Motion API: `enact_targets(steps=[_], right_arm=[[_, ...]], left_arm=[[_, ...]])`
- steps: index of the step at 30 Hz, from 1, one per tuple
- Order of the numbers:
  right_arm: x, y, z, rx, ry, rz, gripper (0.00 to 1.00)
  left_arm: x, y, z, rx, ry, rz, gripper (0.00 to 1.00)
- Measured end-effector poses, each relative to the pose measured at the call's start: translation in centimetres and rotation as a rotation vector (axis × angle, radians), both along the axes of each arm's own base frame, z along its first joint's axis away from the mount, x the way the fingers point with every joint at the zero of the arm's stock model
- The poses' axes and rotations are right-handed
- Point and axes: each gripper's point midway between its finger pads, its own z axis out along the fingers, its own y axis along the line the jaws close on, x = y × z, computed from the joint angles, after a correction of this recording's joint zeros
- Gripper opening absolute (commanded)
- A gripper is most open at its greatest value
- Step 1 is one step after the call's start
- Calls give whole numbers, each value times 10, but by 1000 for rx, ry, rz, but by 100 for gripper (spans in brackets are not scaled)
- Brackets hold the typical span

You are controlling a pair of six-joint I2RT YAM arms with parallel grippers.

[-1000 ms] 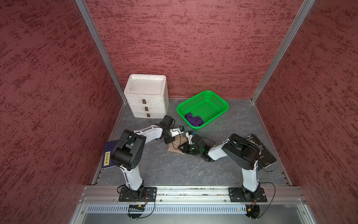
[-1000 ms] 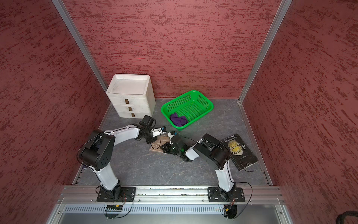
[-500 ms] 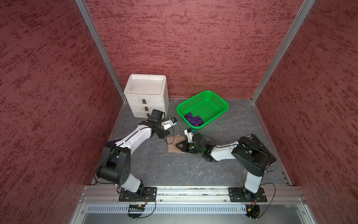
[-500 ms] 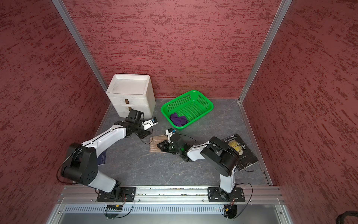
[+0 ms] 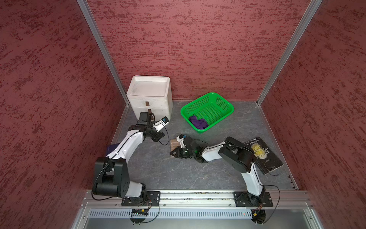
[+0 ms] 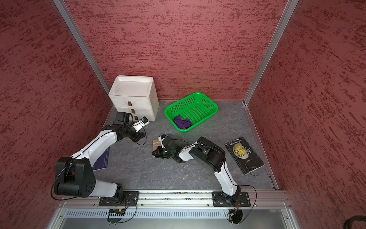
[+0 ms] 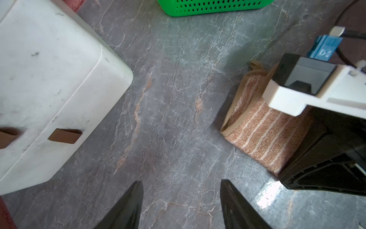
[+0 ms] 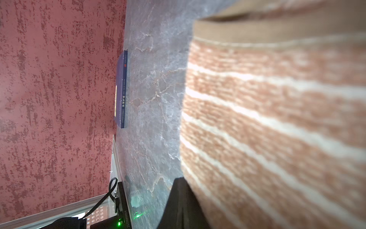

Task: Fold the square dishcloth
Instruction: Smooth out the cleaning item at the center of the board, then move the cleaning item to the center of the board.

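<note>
Two arms: my right gripper (image 5: 174, 153), closed, is sitting on the cloth (image 5: 173, 143); my left gripper (image 5: 158, 136), open, is hovering just beside it.

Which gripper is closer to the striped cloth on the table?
Right. The right gripper is shut on the dishcloth; the left gripper hangs open, apart from it, toward the white drawers.

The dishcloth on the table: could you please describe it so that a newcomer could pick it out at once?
On the grey stone-patterned table, look in front of the green basket, toward the robot. The folded dishcloth lies there, partly covered by the right hand. It is terracotta with white stripes and a tan border, unlike the crumpled purple cloth inside the basket.
</note>
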Motion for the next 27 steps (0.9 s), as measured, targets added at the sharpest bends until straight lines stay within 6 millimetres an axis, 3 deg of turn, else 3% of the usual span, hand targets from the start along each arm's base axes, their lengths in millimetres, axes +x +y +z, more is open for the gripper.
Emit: enact_targets(steps=[3, 5, 7, 10, 11, 13, 16, 19, 23, 27], right_arm=[[-1, -11, 29, -43, -42, 0, 24], [2, -25, 68, -72, -118, -22, 32], [9, -42, 125, -74, -229, -69, 40], [25, -89, 213, -33, -386, -196, 49], [33, -112, 235, -37, -433, -259, 51], [50, -159, 260, -77, -492, -385, 57], [75, -218, 261, -202, -520, -527, 60], [99, -252, 238, -359, -493, -582, 63], [127, -255, 200, -522, -443, -527, 73], [151, -238, 166, -606, -394, -435, 74]], left_arm=[[-3, -8, 4, -6, -7, -17, 67], [-6, -14, 6, -14, 0, -28, 67], [-8, -20, 7, -24, 8, -40, 67], [-13, -32, 8, -31, 14, -69, 66], [-15, -39, 7, -29, 15, -86, 66], [-21, -53, 5, -21, 15, -124, 66], [-33, -78, -6, 8, 34, -196, 66], [-45, -107, -30, 53, 81, -275, 66], [-59, -129, -72, 131, 166, -346, 65], [-55, -122, -102, 204, 219, -334, 64]])
